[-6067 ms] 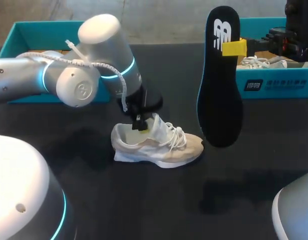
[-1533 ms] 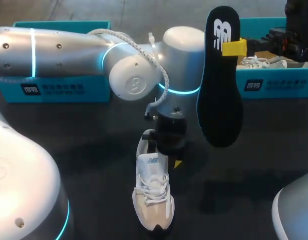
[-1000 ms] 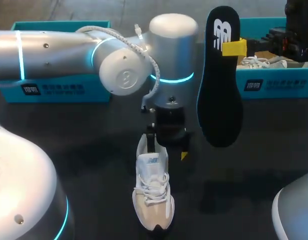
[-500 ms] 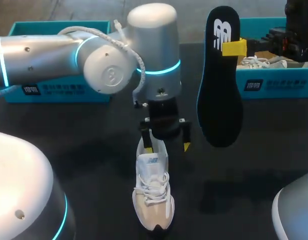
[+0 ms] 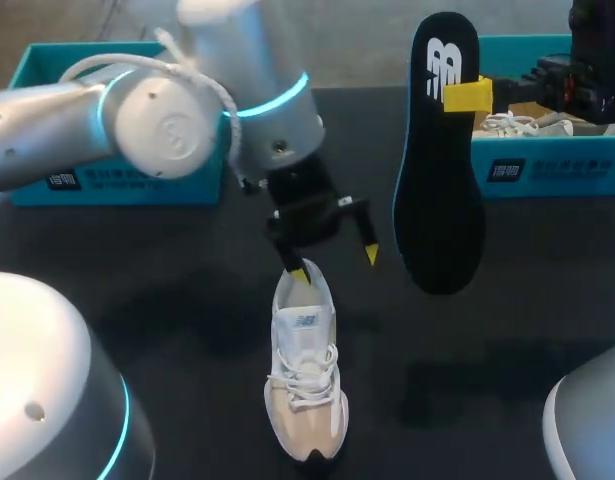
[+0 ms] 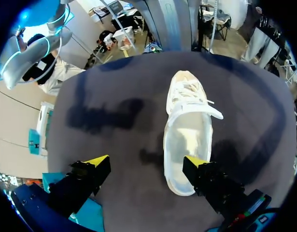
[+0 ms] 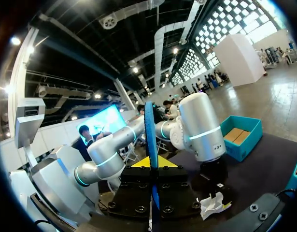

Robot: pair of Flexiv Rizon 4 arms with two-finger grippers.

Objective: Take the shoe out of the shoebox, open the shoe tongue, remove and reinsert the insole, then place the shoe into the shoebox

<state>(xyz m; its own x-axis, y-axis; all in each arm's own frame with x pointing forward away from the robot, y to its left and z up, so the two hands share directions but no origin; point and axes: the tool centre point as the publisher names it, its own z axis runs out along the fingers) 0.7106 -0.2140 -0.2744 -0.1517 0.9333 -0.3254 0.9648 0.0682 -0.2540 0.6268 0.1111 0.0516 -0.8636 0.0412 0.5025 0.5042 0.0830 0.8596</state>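
A white and beige shoe lies on the dark table with its toe toward the near edge and its opening bare inside. My left gripper hangs open just above the heel, touching nothing. In the left wrist view the shoe lies below the left gripper, its heel under one finger. My right gripper is shut on a black insole, held upright in the air right of the shoe. The right wrist view shows the insole edge-on between the fingers of that gripper.
A teal shoebox stands at the back right with another white shoe inside. A second teal box stands at the back left, partly behind my left arm.
My left gripper has opened wider, lifted off the shoe's heel and drawn back with its arm swinging left. The shoe stays put. The right arm and insole have not moved.
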